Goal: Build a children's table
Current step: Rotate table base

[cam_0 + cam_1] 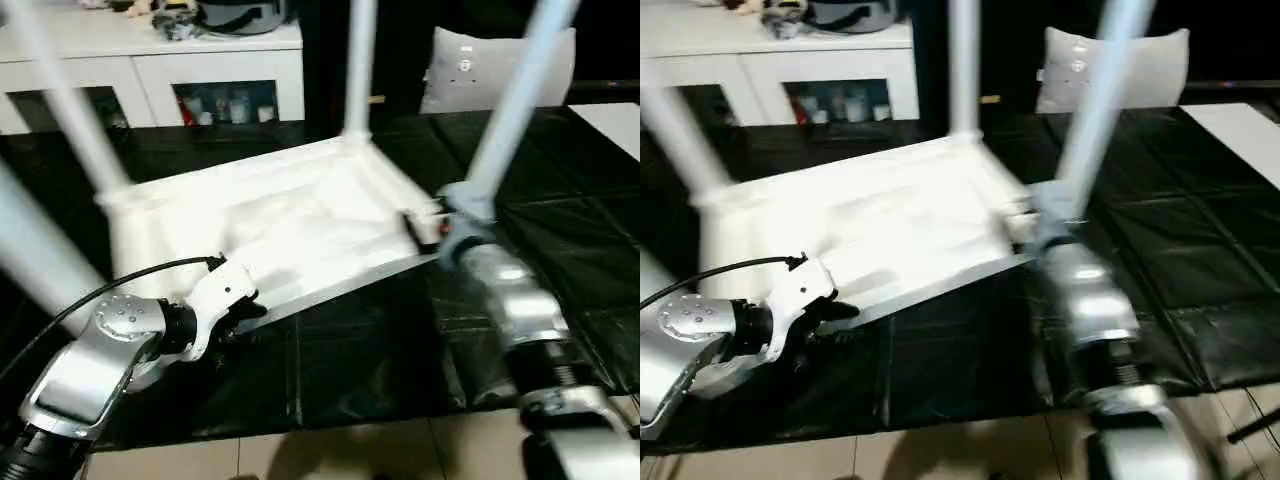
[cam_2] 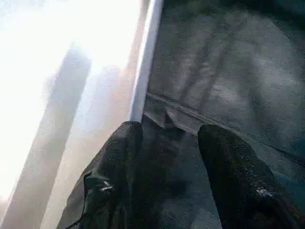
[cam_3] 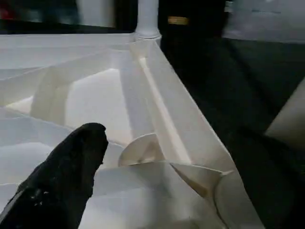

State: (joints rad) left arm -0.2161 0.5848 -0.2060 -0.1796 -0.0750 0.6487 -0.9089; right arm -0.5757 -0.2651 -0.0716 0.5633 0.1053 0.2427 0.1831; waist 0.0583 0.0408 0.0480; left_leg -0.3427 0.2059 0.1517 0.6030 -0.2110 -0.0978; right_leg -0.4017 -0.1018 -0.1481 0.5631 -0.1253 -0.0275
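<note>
On black sheet: ribbed white plastic tabletop (image 1: 290, 235), upside-down.

— where are your head views looking from?
— from above, forward and down over both forearms at the table (image 1: 290, 215) lying upside down on the black cover (image 1: 560, 230). both eyes share that scene, one set slightly aside of the other.
— and your wrists?
— the left wrist sits very close, facing along its fingers (image 2: 119, 157) at the table's edge and the cover. the right wrist faces across the ribbed underside toward a far leg (image 3: 147, 19), which your head views share.
</note>
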